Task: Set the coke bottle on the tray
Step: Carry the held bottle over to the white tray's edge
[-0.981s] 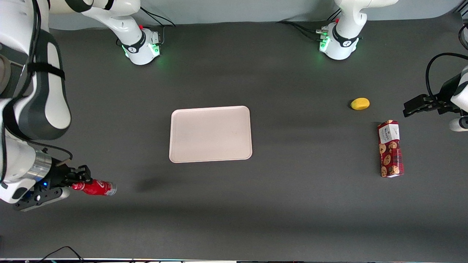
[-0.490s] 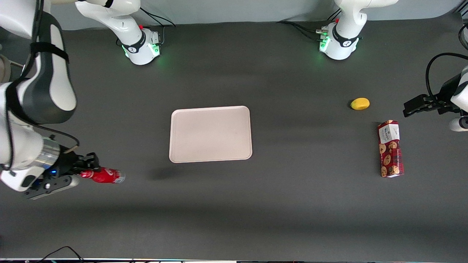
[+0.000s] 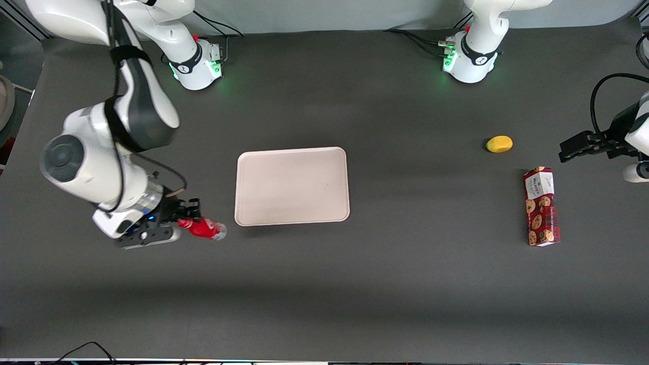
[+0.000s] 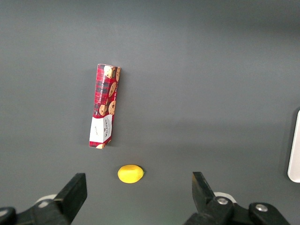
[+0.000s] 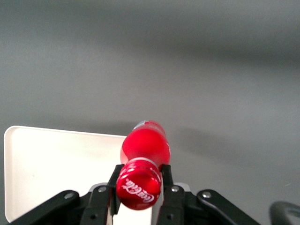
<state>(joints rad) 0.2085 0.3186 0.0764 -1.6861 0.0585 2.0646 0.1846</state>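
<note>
The gripper [image 3: 183, 217] fingers [image 5: 165, 180] clamp the coke bottle [image 3: 205, 228] by its neck, seemingly airborne, beside the tray [image 3: 292, 186].

Over at the parked arm's end of the dark grey matte tabletop [image 3: 405, 284], a long red cardboard cookie box with a white end panel [image 3: 541, 206] lies flat. Just beside its white end, farther from the front camera, sits a small yellow oval lemon-like fruit [image 3: 499, 144], apart from the box.

A glossy red plastic coke bottle [image 5: 144, 149] is gripped at its neck by the matt black gripper [image 5: 139, 183], near a smooth, matt pinkish-cream tray [image 3: 292, 185] on a matt dark grey table [image 3: 385, 284].
</note>
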